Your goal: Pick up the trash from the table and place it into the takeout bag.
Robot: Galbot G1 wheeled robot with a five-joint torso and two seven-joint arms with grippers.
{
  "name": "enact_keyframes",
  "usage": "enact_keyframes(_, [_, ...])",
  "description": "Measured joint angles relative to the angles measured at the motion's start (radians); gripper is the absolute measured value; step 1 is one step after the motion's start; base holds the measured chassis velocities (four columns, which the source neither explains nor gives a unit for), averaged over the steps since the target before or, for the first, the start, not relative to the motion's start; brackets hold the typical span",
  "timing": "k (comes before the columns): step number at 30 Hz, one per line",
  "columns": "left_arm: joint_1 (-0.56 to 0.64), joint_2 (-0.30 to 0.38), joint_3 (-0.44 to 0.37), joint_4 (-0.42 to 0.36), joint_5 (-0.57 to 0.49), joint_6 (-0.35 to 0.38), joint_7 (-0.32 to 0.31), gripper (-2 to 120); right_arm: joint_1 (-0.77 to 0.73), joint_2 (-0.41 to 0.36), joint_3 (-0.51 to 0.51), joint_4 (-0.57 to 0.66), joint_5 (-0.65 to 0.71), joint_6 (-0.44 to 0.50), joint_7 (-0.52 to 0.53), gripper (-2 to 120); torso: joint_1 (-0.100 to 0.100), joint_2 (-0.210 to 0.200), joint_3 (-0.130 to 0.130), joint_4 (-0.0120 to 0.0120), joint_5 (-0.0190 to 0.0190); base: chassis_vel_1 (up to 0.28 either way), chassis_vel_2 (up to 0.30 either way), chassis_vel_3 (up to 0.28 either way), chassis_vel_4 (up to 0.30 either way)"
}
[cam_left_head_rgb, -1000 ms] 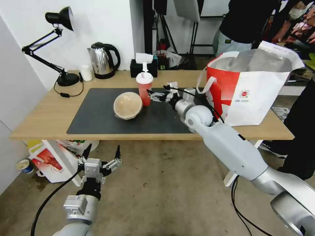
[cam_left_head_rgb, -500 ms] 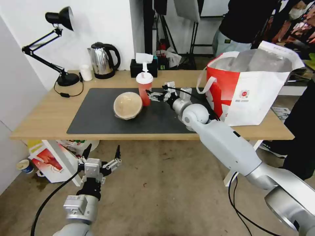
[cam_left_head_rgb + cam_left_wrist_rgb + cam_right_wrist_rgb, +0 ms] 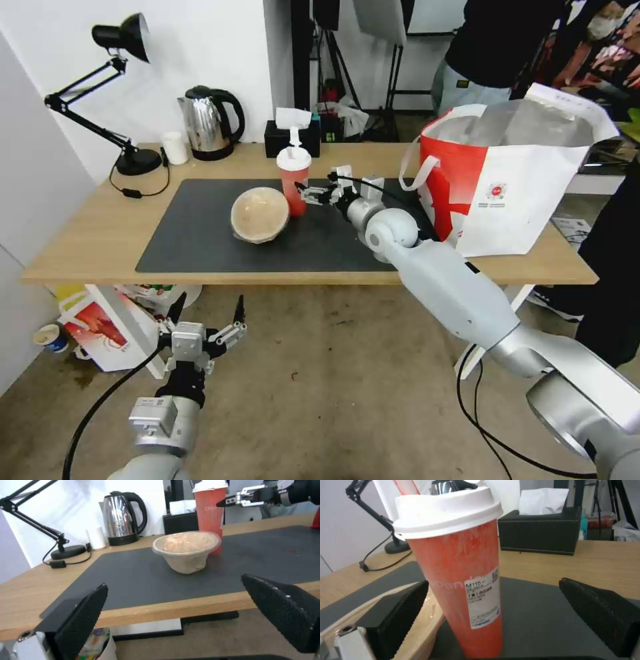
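On the table (image 3: 80, 240), two pieces of trash stand on the dark mat (image 3: 200, 240): a red drink cup (image 3: 294, 181) with a white lid and, touching its left side, a tilted beige paper bowl (image 3: 259, 214). My right gripper (image 3: 312, 194) is open just right of the cup, its fingertips almost at the cup's side. The right wrist view has the cup (image 3: 463, 580) close ahead between the open fingers (image 3: 403, 607), not touching them. The takeout bag (image 3: 507, 180) stands open at the table's right end. My left gripper (image 3: 207, 319) is held open in front of the table's front edge.
Along the back edge stand a black desk lamp (image 3: 137, 162), a steel kettle (image 3: 210, 123), a small white cup (image 3: 175, 147) and a black tissue box (image 3: 291, 138). A crayfish-print carton (image 3: 100, 327) sits on the floor at the left. A person stands behind the bag.
My right arm has slid left across the mat, bringing its open gripper closer to the red cup. The left arm, cup and bowl have not moved.
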Motion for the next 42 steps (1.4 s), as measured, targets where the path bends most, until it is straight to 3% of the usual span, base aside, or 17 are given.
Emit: enact_keyframes(42, [0.0, 0.0, 0.0, 0.0, 0.0, 0.0, 0.0, 100, 0.059, 0.107, -0.036, -0.145, -0.032, 0.003, -0.039, 100, 0.0, 0.0, 0.0, 0.0, 0.0, 0.0, 0.0, 0.0, 0.0])
